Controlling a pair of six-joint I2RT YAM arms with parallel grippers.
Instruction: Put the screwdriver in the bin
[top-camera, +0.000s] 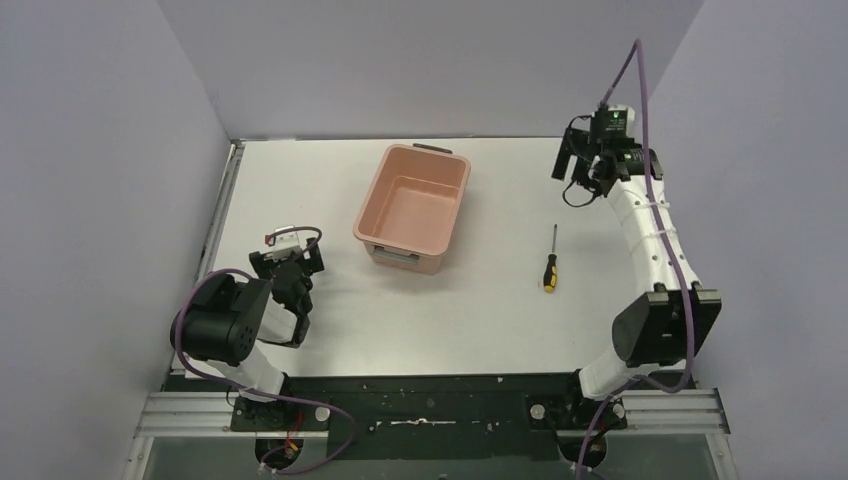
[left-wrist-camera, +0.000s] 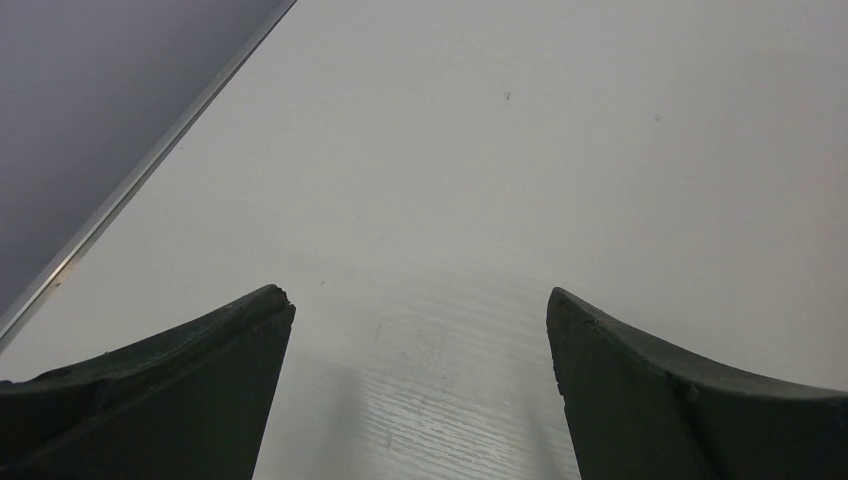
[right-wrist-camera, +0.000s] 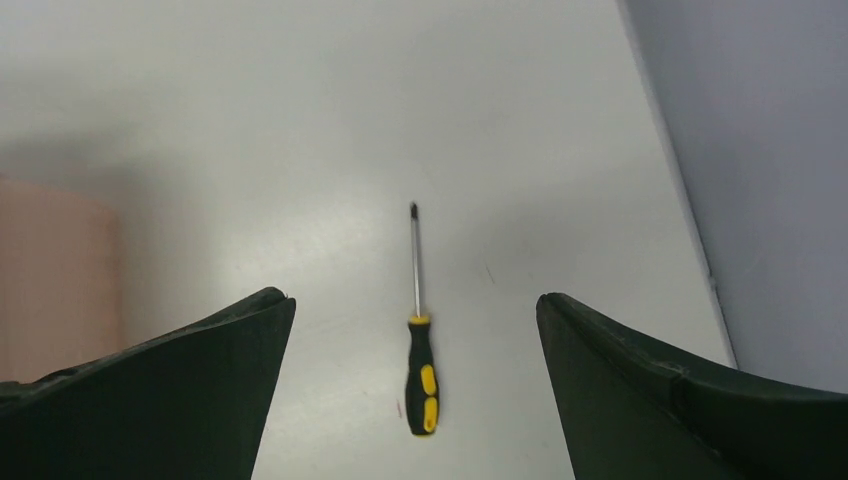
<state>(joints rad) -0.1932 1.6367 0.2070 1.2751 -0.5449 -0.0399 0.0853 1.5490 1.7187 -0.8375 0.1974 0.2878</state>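
The screwdriver (top-camera: 549, 261), black-and-yellow handle and thin shaft, lies flat on the white table right of the bin, handle toward me. In the right wrist view the screwdriver (right-wrist-camera: 420, 372) lies on the table far below, seen between the fingers. The salmon-pink bin (top-camera: 449, 217) stands upright and empty at the table's middle back. My right gripper (top-camera: 577, 172) is open and empty, raised high at the far right, well above and behind the screwdriver. My left gripper (top-camera: 293, 262) is open and empty, low over bare table at the near left.
Grey walls close in the table on the left, back and right. A metal strip (left-wrist-camera: 150, 170) runs along the table's left edge. A corner of the bin (right-wrist-camera: 55, 275) shows blurred at the left of the right wrist view.
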